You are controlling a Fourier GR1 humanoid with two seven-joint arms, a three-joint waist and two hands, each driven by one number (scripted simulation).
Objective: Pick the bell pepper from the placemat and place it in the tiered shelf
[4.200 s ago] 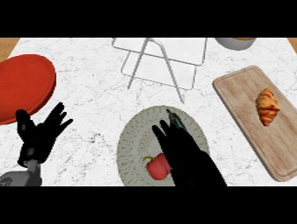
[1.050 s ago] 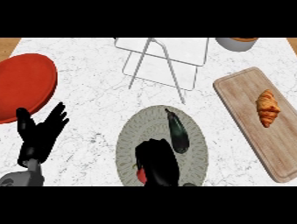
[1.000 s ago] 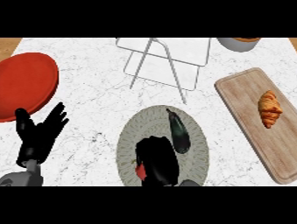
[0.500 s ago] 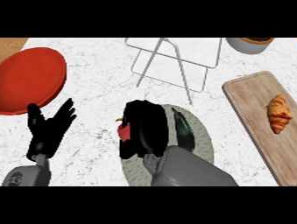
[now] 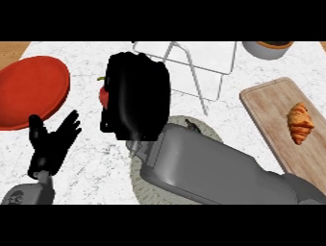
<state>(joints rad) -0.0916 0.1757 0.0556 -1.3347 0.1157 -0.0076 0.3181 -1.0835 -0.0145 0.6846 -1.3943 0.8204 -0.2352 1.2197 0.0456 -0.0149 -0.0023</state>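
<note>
Near the counter's middle: right hand (image 5: 137, 98) is hovering above the marble, between the placemat and the wire shelf.
Right hand fingers: curling round the bell pepper (image 5: 104, 94); only a red sliver and a bit of green stem are showing at the hand's left edge, so the hand is hiding most of it.
Bell pepper position: off the placemat (image 5: 206, 135), carried in the air, just left of the tiered shelf (image 5: 194, 62), not yet inside it.
Reason for hold: wrapping the fingers round the pepper is probably keeping its rounded body from rolling out during the carry.
Left hand (image 5: 52, 141): resting at the near left, fingers straight and spread, holding nothing.
Red plate (image 5: 19, 91): lying far left, apart from the carry path.
Cutting board (image 5: 293, 127): lying at the right, bearing a croissant (image 5: 300, 122).
Next requirement: judging by the layout, a move farther and to the right over the shelf's tier.
</note>
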